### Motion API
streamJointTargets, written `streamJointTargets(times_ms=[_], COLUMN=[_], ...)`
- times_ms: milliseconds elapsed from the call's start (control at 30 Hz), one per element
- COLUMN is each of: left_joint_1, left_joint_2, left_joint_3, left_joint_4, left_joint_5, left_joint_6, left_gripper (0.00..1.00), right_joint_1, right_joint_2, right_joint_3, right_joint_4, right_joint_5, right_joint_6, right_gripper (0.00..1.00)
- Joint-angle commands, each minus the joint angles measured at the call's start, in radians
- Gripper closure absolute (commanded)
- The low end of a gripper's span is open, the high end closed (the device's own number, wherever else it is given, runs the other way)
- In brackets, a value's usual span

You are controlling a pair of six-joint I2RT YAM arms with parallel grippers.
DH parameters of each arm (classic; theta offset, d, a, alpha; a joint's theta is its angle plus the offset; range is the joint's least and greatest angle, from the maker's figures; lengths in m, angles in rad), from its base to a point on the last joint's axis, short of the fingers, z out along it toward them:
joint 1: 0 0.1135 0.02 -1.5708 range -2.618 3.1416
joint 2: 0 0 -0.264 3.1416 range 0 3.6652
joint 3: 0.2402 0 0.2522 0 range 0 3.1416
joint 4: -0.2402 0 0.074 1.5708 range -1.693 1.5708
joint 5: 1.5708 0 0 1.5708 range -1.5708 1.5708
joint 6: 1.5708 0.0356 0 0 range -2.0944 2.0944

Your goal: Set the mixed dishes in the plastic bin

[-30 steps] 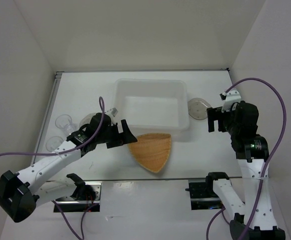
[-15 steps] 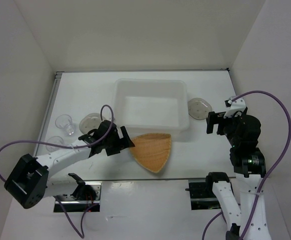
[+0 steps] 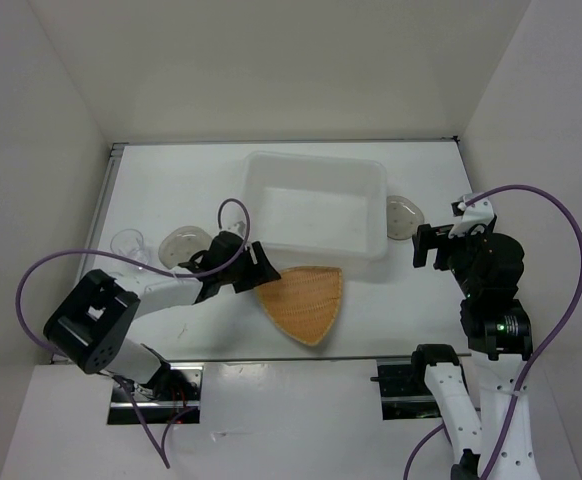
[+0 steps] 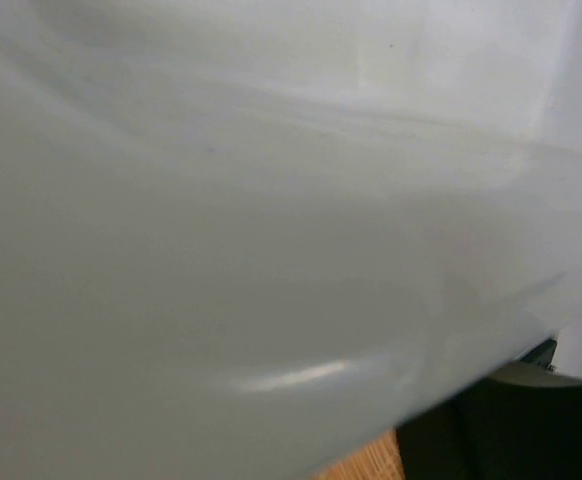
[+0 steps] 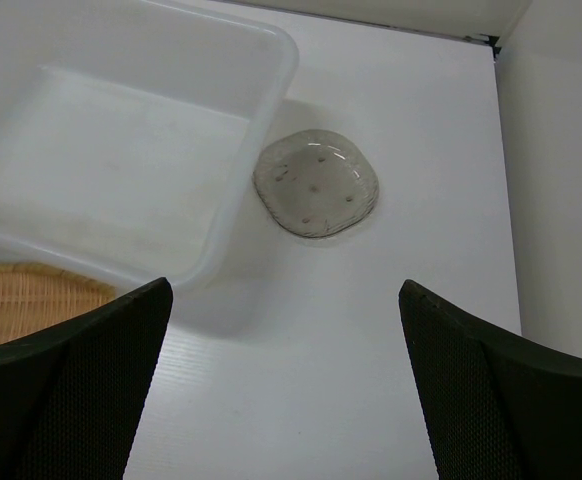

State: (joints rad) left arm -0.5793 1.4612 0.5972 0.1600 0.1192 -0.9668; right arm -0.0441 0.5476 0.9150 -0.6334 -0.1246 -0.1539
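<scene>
left hand (image 3: 254,268) right up against the bin (image 3: 316,205) by the orange plate (image 3: 306,300), can't tell its grip; right hand (image 5: 283,330) wide open, empty

Your white translucent bin (image 3: 316,215) sits upright and slightly skewed, with rounded corners and a flared rim. Just in front of its near wall you have the orange-tan plate (image 3: 306,300), a ribbed rounded triangle lying flat, wide edge at the bin's rim and point facing away from it. The right grey plate (image 5: 316,183), small, translucent and dimpled, lies flat right at the bin's right end. The left grey plate (image 3: 181,243) lies off the bin's near left corner. A clear cup (image 3: 126,245) stands farther left.
</scene>
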Motion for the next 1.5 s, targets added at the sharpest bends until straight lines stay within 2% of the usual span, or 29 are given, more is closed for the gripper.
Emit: streamJointTargets(times_ms=[0, 67, 167, 467, 533, 700, 1000, 1167, 1300, 1333, 1467], left_joint_1=[-0.004, -0.004, -0.004, -0.004, -0.004, -0.004, -0.004, -0.004, -0.004, -0.004, -0.004], left_joint_2=[0.054, 0.054, 0.054, 0.022, 0.022, 0.053, 0.018, -0.012, -0.021, -0.021, -0.012], left_joint_3=[-0.016, -0.016, -0.016, -0.016, -0.007, 0.049, 0.039, 0.030, 0.009, 0.009, 0.009], left_joint_4=[-0.042, -0.042, -0.042, -0.096, -0.132, -0.235, -0.320, -0.329, -0.329, -0.329, -0.329], left_joint_5=[0.108, 0.108, 0.108, 0.129, 0.140, 0.181, 0.191, 0.200, 0.200, 0.200, 0.209], left_joint_6=[-0.009, -0.009, -0.009, -0.009, 0.002, 0.045, 0.073, 0.063, 0.054, 0.054, 0.054], left_gripper=[0.29, 0.41, 0.47, 0.46, 0.38, 0.28, 0.29, 0.41, 0.61, 0.73, 0.98], right_joint_1=[-0.007, -0.007, -0.007, -0.007, -0.007, -0.007, -0.016, -0.016, -0.016, -0.016, -0.016], right_joint_2=[-0.003, -0.003, -0.003, -0.012, -0.012, -0.021, -0.051, -0.051, -0.060, -0.060, -0.069], right_joint_3=[-0.007, -0.007, -0.016, -0.016, -0.016, -0.016, -0.025, -0.025, -0.025, -0.025, -0.025], right_joint_4=[0.063, 0.063, 0.063, 0.063, 0.063, 0.072, 0.072, 0.072, 0.081, 0.081, 0.081], right_joint_5=[-0.001, 0.008, 0.008, 0.008, 0.008, 0.008, 0.026, 0.026, 0.026, 0.026, 0.026], right_joint_6=[0.005, 0.005, 0.014, 0.014, 0.014, 0.014, 0.014, 0.014, 0.014, 0.014, 0.014], right_gripper=[0.02, 0.02, 0.02, 0.02, 0.02, 0.02, 0.02, 0.02, 0.02, 0.02, 0.02])
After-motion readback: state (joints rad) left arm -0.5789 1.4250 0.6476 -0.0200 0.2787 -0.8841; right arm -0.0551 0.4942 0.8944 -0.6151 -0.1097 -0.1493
